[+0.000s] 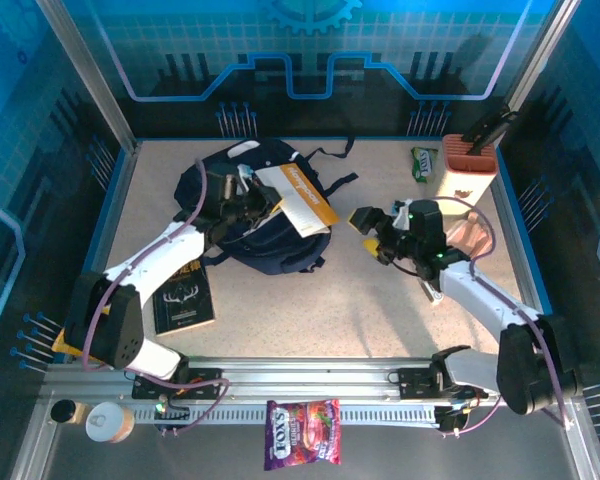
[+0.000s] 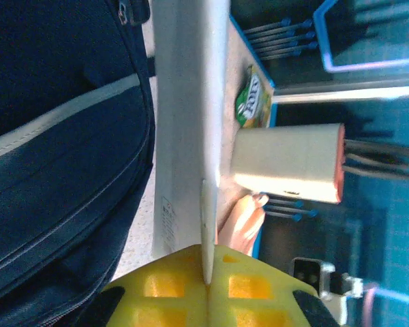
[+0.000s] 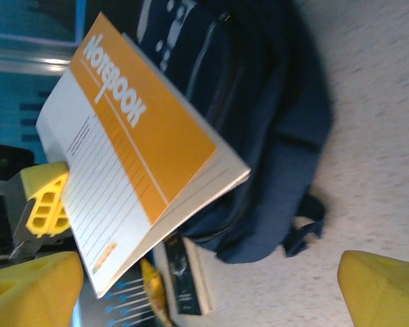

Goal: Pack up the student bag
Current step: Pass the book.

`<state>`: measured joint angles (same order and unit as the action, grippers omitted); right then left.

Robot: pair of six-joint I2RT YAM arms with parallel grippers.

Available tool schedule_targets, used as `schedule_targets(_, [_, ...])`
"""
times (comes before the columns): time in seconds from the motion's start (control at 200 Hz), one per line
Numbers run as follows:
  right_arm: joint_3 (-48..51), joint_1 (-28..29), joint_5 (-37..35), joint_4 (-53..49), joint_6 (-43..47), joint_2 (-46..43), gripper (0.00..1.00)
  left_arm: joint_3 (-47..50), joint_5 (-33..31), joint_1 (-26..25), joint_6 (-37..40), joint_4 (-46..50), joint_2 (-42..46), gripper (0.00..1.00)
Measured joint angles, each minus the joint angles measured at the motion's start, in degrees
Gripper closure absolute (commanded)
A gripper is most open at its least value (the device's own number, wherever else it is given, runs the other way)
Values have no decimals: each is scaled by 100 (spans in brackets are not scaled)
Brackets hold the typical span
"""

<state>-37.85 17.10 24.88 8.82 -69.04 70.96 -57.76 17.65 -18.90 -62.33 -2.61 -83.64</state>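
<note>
Left hand (image 2: pixel 208 279) is clamped tight on one thin edge of the notebook (image 1: pixel 302 200), above the bag (image 1: pixel 270 245). The right hand (image 1: pixel 365 230) gapes wide and empty just right of the bag. The bag lies slumped on the surface (image 1: pixel 380 310) under the left hand, its mouth not clearly open. Held by one edge alone, the notebook may sag, catch the bag's fabric and slide off. A black book (image 1: pixel 183 297) waits left of the bag.

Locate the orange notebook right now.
Top view, left of centre: the notebook lies over the student bag, clamped at one edge by the left gripper, with the open right gripper alongside.
</note>
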Motion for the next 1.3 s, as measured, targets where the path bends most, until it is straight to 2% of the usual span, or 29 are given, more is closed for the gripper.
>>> schedule_targets(0.255, [98,955,-341,1886,-1482,850,6,468,-155,9,-833,-748,120,100])
schedule_targets(0.615, [-11,1338,-1054,2830,-2483,1390,24,470,-160,9,-1268,-1099,120,100])
schedule_targets(0.835, [-341,1338,-1204,3357,-2754,1794,43,472,-157,9,-1351,-1145,120,100])
schedule_targets(1.181, [-402,1333,-1261,3963,-3003,2118,78,579,-199,9,-1410,-1121,120,100])
schedule_targets(1.301, [-400,1322,-1279,4011,-2994,2116,90,616,-227,9,-1408,-1093,122,94])
